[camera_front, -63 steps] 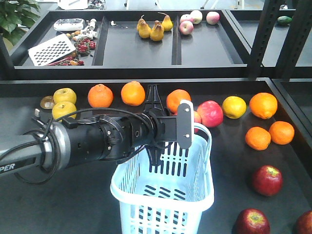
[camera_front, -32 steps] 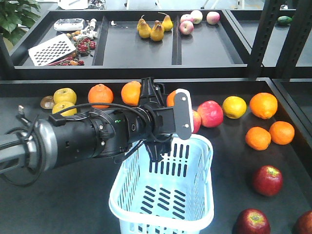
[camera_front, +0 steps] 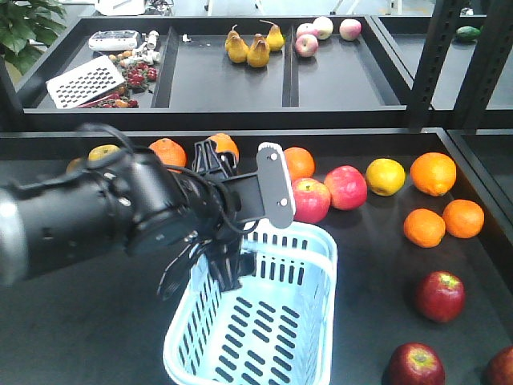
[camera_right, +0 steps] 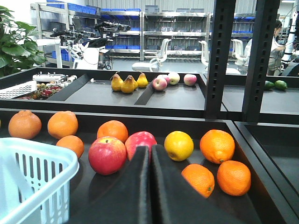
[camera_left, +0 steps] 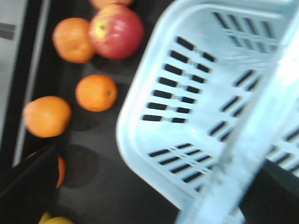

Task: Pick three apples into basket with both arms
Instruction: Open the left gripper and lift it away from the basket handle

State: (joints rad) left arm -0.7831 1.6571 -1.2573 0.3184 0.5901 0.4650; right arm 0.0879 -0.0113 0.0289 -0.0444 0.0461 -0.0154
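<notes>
The pale blue basket (camera_front: 330, 277) lies tilted on the black table, its near end cut off by the frame edge. My left gripper (camera_front: 224, 215) is open over its far left corner, one finger (camera_front: 228, 273) reaching down inside the basket. In the left wrist view the gripper (camera_left: 159, 156) shows its fingers far apart, with the blurred hoop handle (camera_left: 261, 116) running between them near the right one. Three dark red apples (camera_front: 438, 296) (camera_front: 414, 365) (camera_front: 503, 367) lie at the near right. My right gripper (camera_right: 150, 156) is shut and holds nothing, low over the table beside the basket (camera_right: 58, 161).
Two lighter pink-red apples (camera_front: 310, 200) (camera_front: 345, 187), several oranges (camera_front: 433, 172), and a lemon (camera_front: 385, 176) line the table's back. Behind it is a raised shelf with pears (camera_front: 256, 50) and a grater (camera_front: 84, 80). Black posts (camera_front: 437, 56) stand at the right.
My left arm has swung left and nearer the camera. The basket has slid left and toward the front with it, turning and tilting.
</notes>
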